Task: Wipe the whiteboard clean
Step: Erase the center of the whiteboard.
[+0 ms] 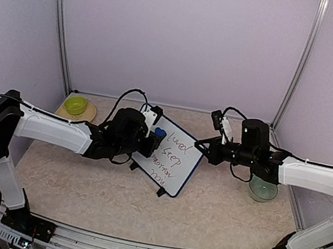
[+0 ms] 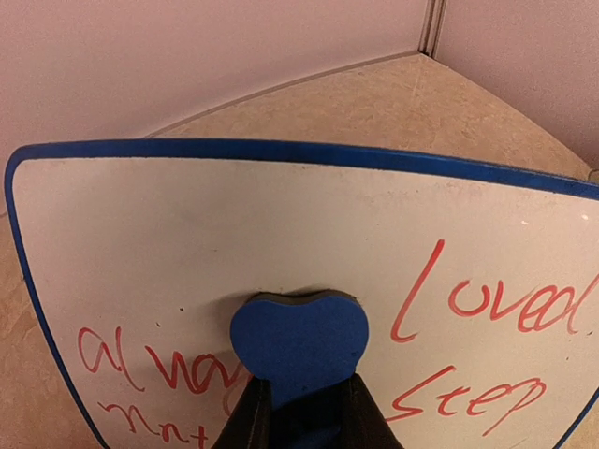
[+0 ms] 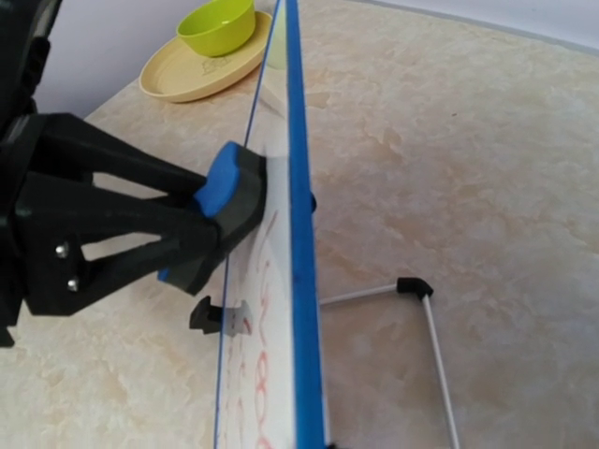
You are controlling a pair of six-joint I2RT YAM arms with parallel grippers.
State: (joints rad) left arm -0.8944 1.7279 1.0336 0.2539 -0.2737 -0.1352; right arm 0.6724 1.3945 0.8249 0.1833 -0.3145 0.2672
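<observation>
Pressing heart-shaped, seemingly foam eraser point(image 2: 298, 339) against smooth whiteboard point(image 2: 187, 243)

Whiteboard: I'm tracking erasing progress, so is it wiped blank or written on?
Written on: red handwriting shows across the whiteboard, around the blue eraser pressed against it.

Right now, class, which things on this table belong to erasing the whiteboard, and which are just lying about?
Part of the job:
whiteboard, red writing still on it
blue heart-shaped eraser
left pincer, gripping the eraser

Just lying about:
green bowl
yellow plate
clear bowl
</observation>
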